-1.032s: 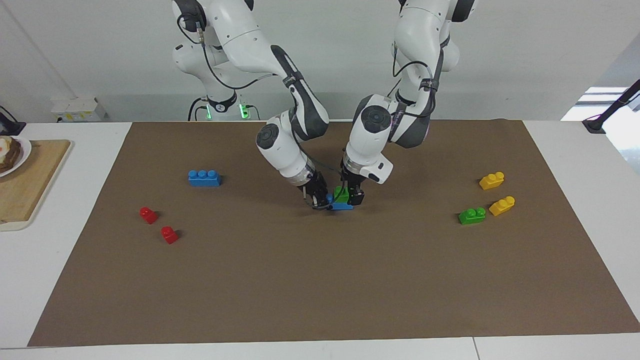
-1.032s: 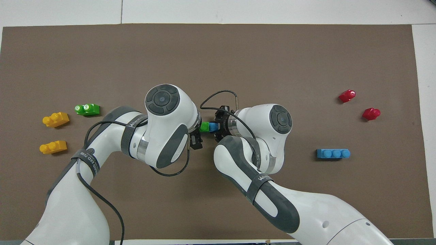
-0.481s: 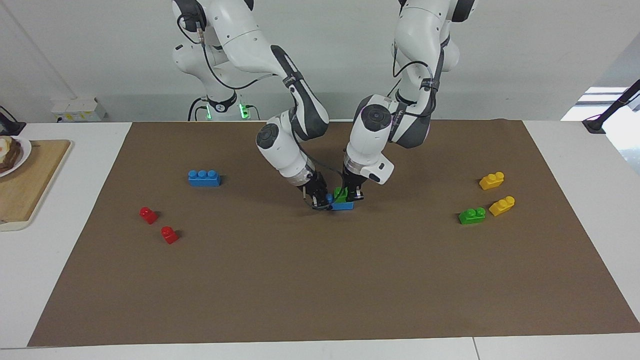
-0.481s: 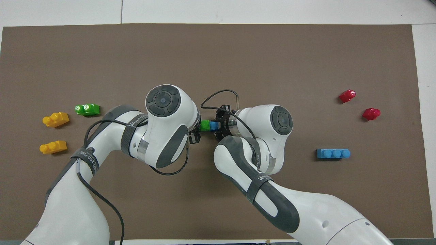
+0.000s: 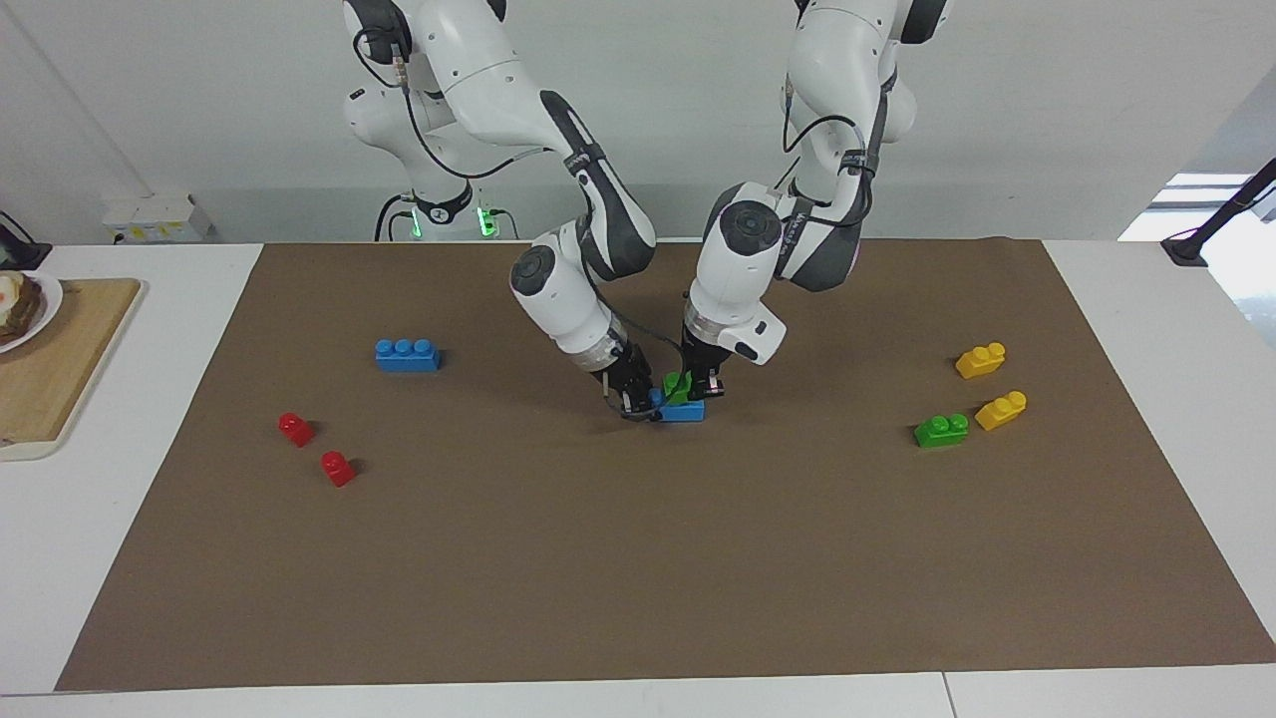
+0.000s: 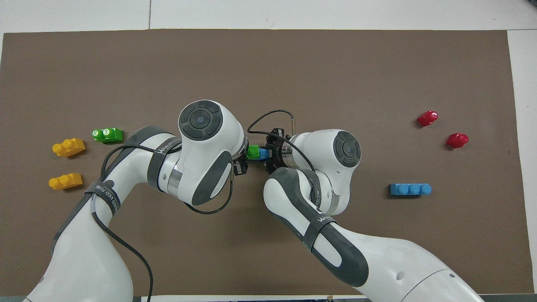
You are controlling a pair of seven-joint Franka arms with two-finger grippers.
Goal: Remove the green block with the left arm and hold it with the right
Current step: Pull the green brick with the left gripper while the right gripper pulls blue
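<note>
A green block (image 5: 680,386) sits on one end of a blue three-stud brick (image 5: 684,410) in the middle of the brown mat; in the overhead view the green block (image 6: 253,151) and blue brick (image 6: 263,154) show between the two wrists. My left gripper (image 5: 701,385) comes down from above and is shut on the green block. My right gripper (image 5: 638,403) is low at the mat, shut on the blue brick's other end. In the overhead view the left wrist hides the left gripper's fingers.
A second green block (image 5: 941,430) and two yellow bricks (image 5: 980,360) (image 5: 1001,410) lie toward the left arm's end. Another blue brick (image 5: 407,355) and two red pieces (image 5: 296,429) (image 5: 338,468) lie toward the right arm's end. A wooden board (image 5: 50,369) is off the mat.
My left wrist and gripper have risen a little at the green block. The block still touches the blue brick. My right gripper has barely moved.
</note>
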